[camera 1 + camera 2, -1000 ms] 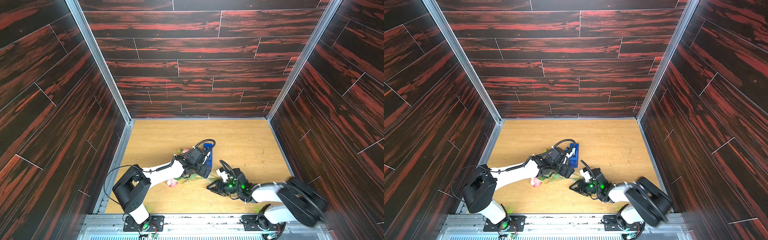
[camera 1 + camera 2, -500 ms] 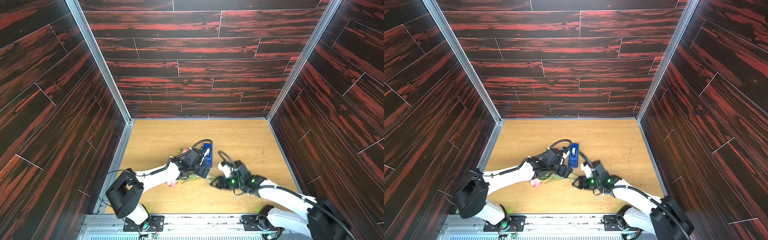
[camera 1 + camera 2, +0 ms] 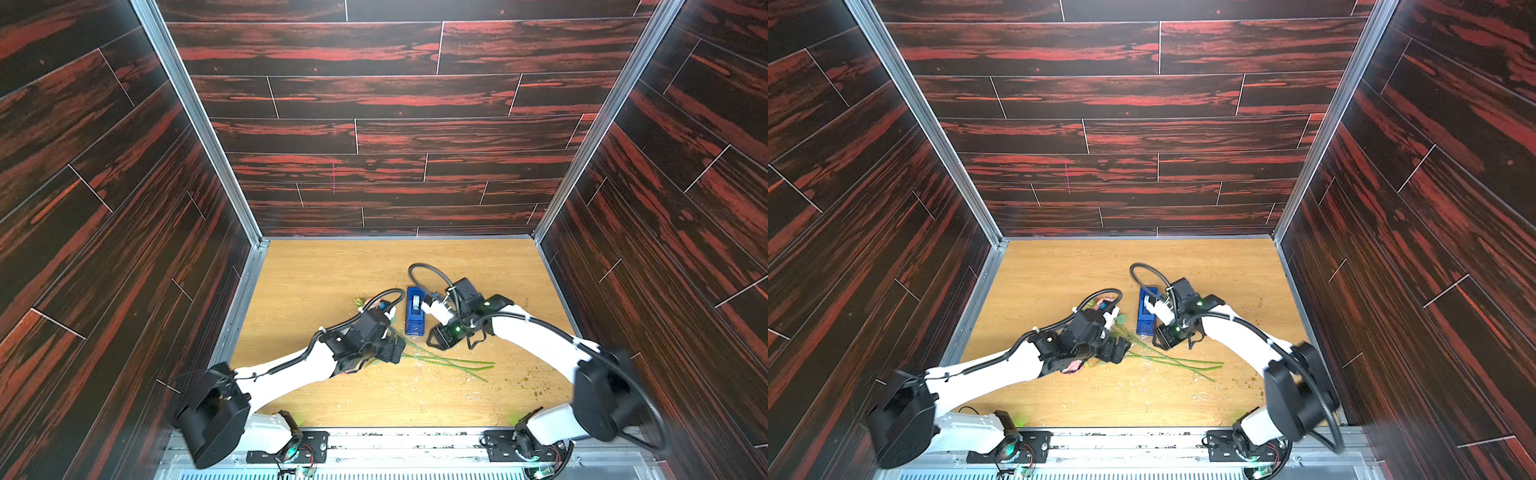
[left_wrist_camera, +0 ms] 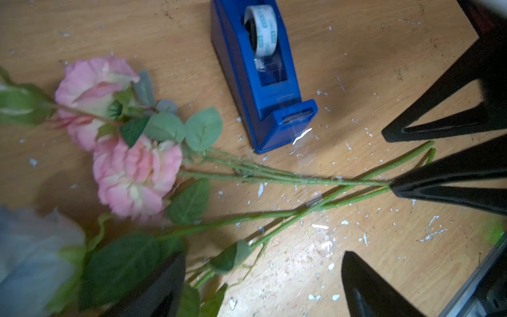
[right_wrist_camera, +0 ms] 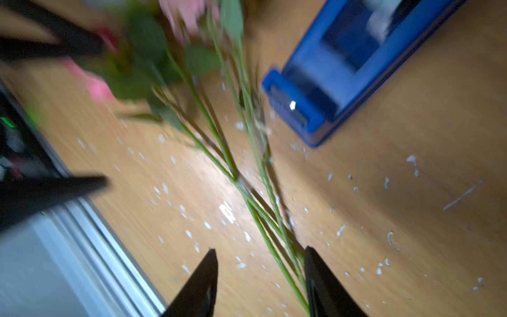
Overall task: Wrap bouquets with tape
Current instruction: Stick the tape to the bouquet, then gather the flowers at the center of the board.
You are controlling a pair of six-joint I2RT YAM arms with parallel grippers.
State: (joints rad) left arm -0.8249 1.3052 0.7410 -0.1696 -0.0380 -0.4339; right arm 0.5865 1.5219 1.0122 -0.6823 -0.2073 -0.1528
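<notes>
The bouquet (image 4: 131,164) of pink and white roses lies on the wooden table, its long green stems (image 3: 449,361) pointing right in both top views. My left gripper (image 4: 263,254) hangs open and wide over the leafy part of the stems, and its arm hides most of the flowers from above (image 3: 1073,365). Beside the stems stands the blue dispenser (image 3: 414,316) with the whitish tape (image 4: 263,30) in it. My right gripper (image 5: 260,248) is open at the dispenser's near end (image 3: 1163,338). The stem ends lie in the open, clear of its fingers.
A loose clear tape end (image 4: 301,135) hangs off the dispenser's cutter. White flecks and crumbs litter the table (image 3: 457,399). Dark wood-pattern walls close in the left, right and back sides, and a metal rail (image 3: 374,434) runs along the front edge.
My right arm has swung from low at the front right up toward the dispenser, bringing its gripper close beside it. My left gripper has shifted only slightly.
</notes>
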